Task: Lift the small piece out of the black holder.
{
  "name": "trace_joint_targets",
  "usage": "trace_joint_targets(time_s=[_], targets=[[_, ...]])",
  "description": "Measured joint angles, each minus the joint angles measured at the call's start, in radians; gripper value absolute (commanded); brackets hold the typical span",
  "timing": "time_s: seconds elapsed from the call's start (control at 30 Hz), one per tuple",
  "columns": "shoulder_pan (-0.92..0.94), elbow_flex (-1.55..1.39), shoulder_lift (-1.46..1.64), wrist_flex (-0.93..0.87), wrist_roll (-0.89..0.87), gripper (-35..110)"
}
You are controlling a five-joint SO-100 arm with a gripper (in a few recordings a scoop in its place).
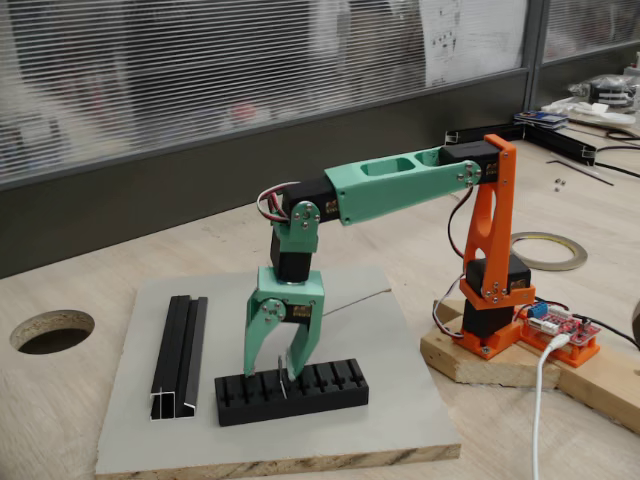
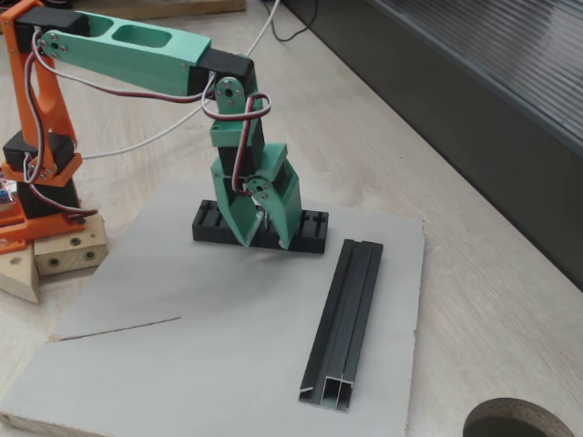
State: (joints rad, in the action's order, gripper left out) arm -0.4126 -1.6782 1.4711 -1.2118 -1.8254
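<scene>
**Gripper parked right on top of the slotted block**

Board (image 1: 400, 400) edges first: the grey board has lots of bare surface in front of the black holder (image 1: 335, 385) in a fixed view (image 2: 228, 319), while in the other fixed view the holder sits near the board's front edge. The black channel rail (image 1: 180, 355) lies beside the holder, apart from it, with a clear strip of board between them. A thin crack runs in from the board's edge behind the holder, past the arm. A round hole (image 1: 50, 330) is cut in the wooden table beyond the rail, off the board.

The green gripper (image 1: 283, 372) points straight down over the holder's middle slots, fingers spread a little, tips down at the holder's top. The small piece (image 1: 284, 383) shows as a pale sliver standing in a slot between the fingertips; whether the fingers actually pinch it can't be told.

View differences: one fixed view (image 2: 264, 218) has the gripper body covering the holder's middle, though the fingertip gap still shows there. The other shows the orange base (image 1: 490, 300), a red circuit board (image 1: 565, 330) next to it and a tape roll (image 1: 548, 250) behind that.

No readable writing anywhere.
</scene>
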Motion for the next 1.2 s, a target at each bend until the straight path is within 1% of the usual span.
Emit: trace_joint_targets(time_s=[0.33,0.4,0.6,0.73,1.2], targets=[[-0.012,0.000,0.000,-0.003,-0.002,38],[-0.009,0.000,0.000,-0.003,-0.002,34],[-0.009,0.000,0.000,0.000,-0.002,16],[-0.005,0.000,0.000,0.000,-0.002,10],[-0.005,0.000,0.000,0.002,-0.003,8]])
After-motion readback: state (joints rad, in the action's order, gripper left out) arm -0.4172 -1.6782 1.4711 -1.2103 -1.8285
